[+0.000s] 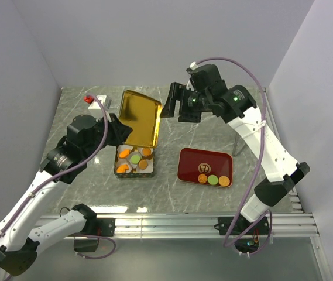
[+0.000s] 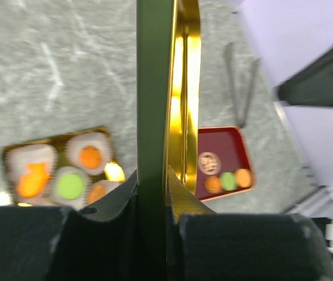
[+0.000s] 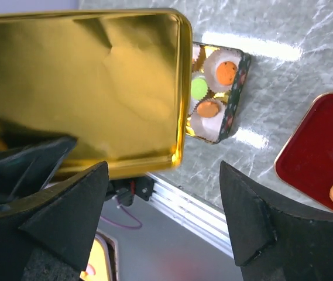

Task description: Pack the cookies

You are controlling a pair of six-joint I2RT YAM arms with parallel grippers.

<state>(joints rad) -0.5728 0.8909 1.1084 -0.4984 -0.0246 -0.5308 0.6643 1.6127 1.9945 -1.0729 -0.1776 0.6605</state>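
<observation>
The left claw (image 2: pixel 153 182) grips the gold lid (image 1: pixel 138 119), which hides part of the tin (image 1: pixel 134 174) of cookies (image 1: pixel 136 158); the right claw (image 3: pixel 163 170) is released.

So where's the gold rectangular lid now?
Top view, left of centre: the lid is clamped in the left pincer above the rectangular cookie tin, open right pincer beside it.

Big gold lid (image 3: pixel 84 82) fills upper left. Tin (image 3: pixel 239 82) w/ cookies (image 3: pixel 226 71) peeks past its rt edge. Red tray (image 3: pixel 312 158) far rt, right gripper (image 3: pixel 163 175) spread wide.
</observation>
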